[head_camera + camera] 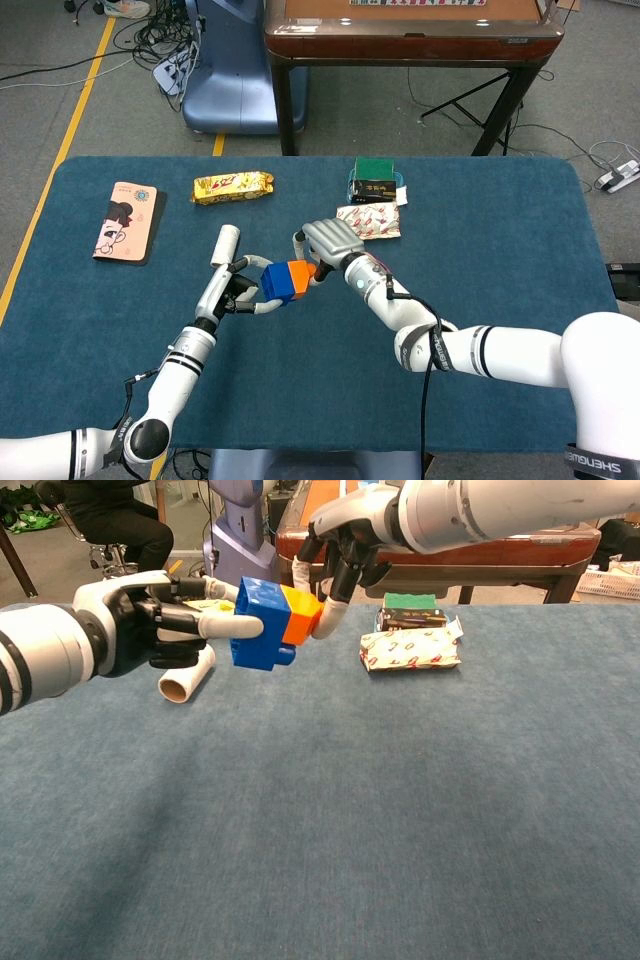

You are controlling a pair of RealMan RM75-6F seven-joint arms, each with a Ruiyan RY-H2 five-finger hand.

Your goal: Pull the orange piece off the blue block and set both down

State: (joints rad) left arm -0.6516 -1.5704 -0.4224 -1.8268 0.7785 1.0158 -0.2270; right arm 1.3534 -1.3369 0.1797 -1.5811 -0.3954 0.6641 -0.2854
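My left hand [150, 620] [240, 292] holds the blue block [262, 622] [275, 281] up above the table, fingers laid along its near side. The orange piece [300, 616] [299, 273] is still joined to the block's right face. My right hand [340, 550] [328, 244] comes from the right with fingers curled down around the orange piece; a fingertip [324, 620] touches its right side. In the head view the right hand covers part of the orange piece, so I cannot see whether it is firmly pinched.
On the blue table [500, 270] lie a white tube [187, 674] behind the left hand, a patterned packet [410, 648], a dark box with a green top [412, 610], a yellow snack bar [232, 186] and a phone case [127, 220]. A wooden table [410, 30] stands behind.
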